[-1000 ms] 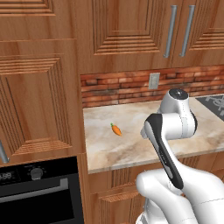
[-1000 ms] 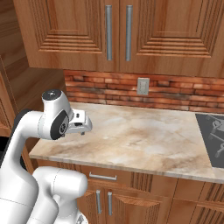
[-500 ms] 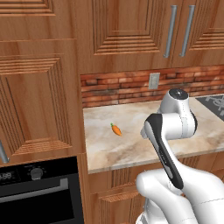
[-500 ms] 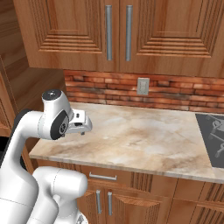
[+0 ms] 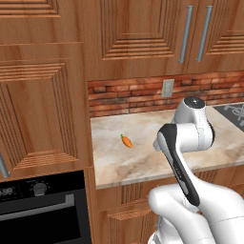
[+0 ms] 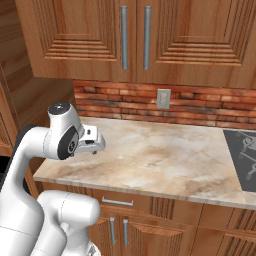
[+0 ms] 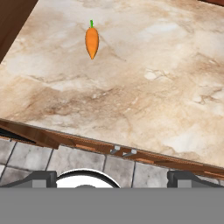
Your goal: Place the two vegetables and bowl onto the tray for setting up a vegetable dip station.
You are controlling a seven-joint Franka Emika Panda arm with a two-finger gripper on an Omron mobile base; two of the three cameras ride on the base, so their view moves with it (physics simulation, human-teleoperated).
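Wooden cabinets fill the wall of a rendered kitchen, above a red brick backsplash with a pale wall outlet set into it. Below runs a beige marbled tabletop. A black oven sits low in the left base view, and the corner of a dark stovetop lies at the right of the right base view.

The white robot arm rises in front of the tabletop, folded at the elbow. Its tool hangs over the near left part of the tabletop, close to the front edge. In the hand view its two dark fingertips stand far apart at the bottom corners, with nothing between them: it is spread wide and empty.

The smallest thing is the orange carrot, lying alone on the tabletop. From the hand view it lies ahead of the tool and a little to the left, well apart from it. Its long axis points roughly away from the tool, green top on the far end, pointed tip on the near end. A grasp would likely call for reaching forward and closing across its narrow width.

No brand, label or readable writing appears anywhere.
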